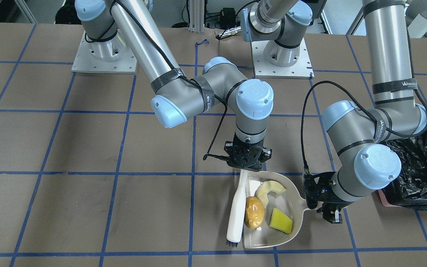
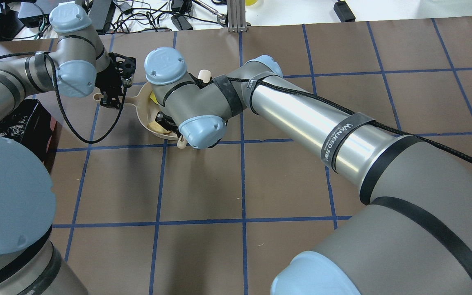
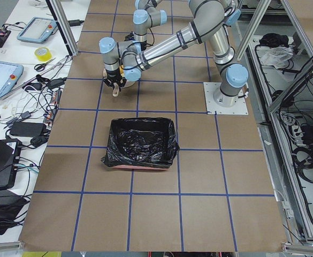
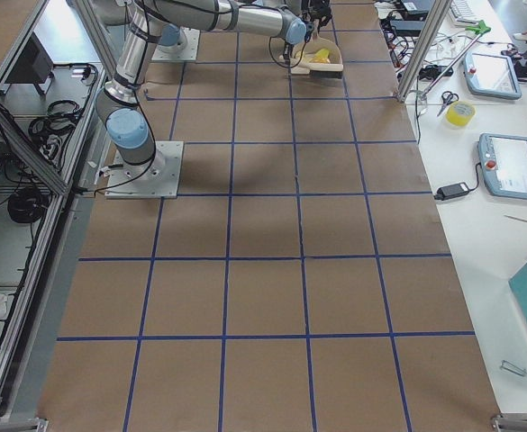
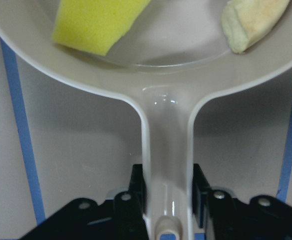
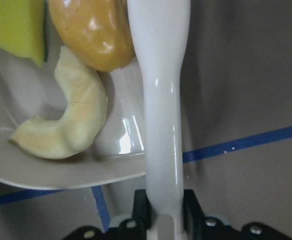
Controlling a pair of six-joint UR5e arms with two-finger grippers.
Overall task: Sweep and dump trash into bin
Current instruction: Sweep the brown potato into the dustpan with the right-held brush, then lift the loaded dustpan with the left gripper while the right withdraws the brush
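Beige, smooth moulded plastic makes up the shallow dustpan (image 1: 261,239), which is held above the brown paper-covered counter (image 1: 87,148) with its blue tape grid. All three pieces of trash lie loose inside it: a pale cream curved half-ring (image 1: 269,191) with a matte, doughy look, a glossy golden-brown rounded lump (image 1: 254,217), and a yellow sponge-like wedge (image 1: 281,220) with flat cut faces. The left end effector (image 5: 168,200) is clenched on the pan's narrow, rounded handle. The right end effector (image 6: 160,205) grips the slick white plastic brush (image 1: 237,207), which lies along the pan's open mouth and touches the lump.

The rectangular bin lined with crinkled glossy black plastic (image 1: 421,167) stands near the pan, beside the left arm.

The chief risk, as I judge it, is spillage during the carry. The pan floor is slippery, and the rounded lump would likely roll out first if the mouth dips or the brush leaves it unguarded. The slim handle could also twist between the pads under the off-centre load. The wedge should slide rather than roll. A loose bag edge might snag the pan's rim while tipping.
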